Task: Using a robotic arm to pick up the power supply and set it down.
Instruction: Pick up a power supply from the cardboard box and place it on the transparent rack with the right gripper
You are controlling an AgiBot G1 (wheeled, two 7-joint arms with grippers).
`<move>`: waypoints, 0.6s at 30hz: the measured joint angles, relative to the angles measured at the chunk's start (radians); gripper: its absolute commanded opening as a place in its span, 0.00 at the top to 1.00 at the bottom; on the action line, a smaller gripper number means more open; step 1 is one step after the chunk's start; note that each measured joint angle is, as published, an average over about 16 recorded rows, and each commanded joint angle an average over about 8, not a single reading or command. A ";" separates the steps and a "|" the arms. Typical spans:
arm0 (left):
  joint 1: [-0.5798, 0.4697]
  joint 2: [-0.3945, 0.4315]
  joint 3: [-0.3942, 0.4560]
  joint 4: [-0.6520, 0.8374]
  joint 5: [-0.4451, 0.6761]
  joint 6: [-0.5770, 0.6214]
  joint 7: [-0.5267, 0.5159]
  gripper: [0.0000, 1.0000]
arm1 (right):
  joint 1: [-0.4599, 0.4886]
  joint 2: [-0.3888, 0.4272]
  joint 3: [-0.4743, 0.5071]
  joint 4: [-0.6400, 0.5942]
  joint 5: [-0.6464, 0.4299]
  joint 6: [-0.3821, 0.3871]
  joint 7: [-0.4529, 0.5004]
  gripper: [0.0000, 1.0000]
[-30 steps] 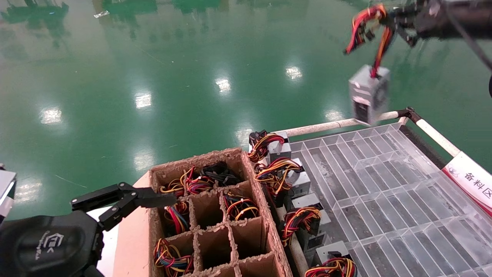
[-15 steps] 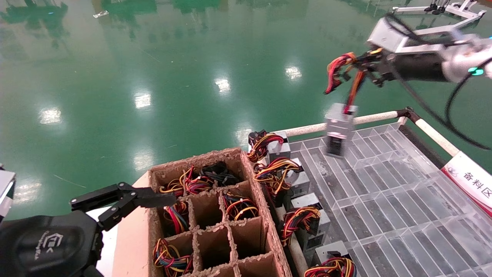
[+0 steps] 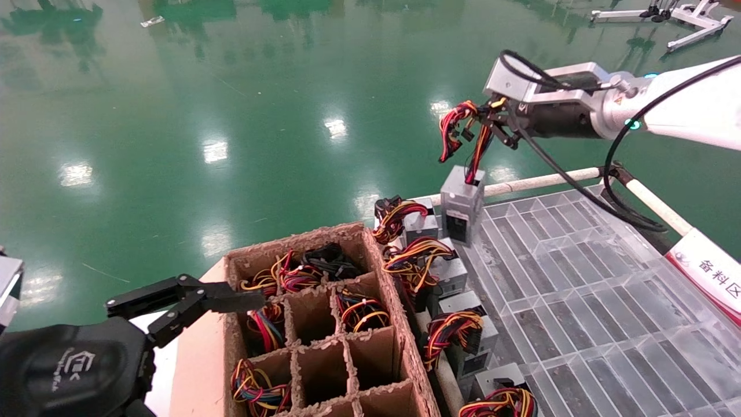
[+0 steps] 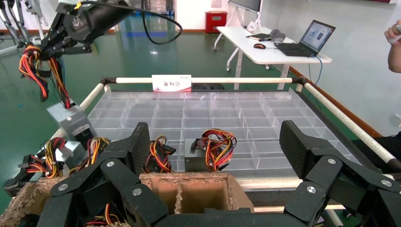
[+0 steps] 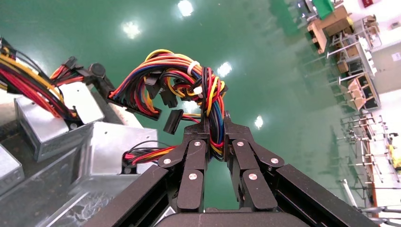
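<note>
The right end effector (image 3: 491,119) is pinching the wire bundle (image 5: 189,92) of the power supply (image 3: 461,204), its fingers (image 5: 196,151) closed narrowly on the cables. The box is hanging tilted at the clear divided tray's (image 3: 579,278) far left corner, possibly touching it. The left end effector (image 3: 191,301) is idling, spread wide, beside the cardboard crate (image 3: 324,324).

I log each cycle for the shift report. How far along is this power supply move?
Pick-up done: the right gripper is shut on the wire bundle, and the power supply hangs at the clear tray's far corner beside the row of supplies. Left: lower, release. The left gripper idles over the cardboard box.
</note>
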 measured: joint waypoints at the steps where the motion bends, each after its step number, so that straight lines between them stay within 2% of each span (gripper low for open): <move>1: 0.000 0.000 0.000 0.000 0.000 0.000 0.000 0.00 | -0.001 -0.004 -0.001 0.000 -0.001 0.002 -0.002 1.00; 18: 0.000 0.000 0.000 0.000 0.000 0.000 0.000 0.00 | -0.018 -0.046 0.010 -0.008 0.015 -0.027 -0.008 1.00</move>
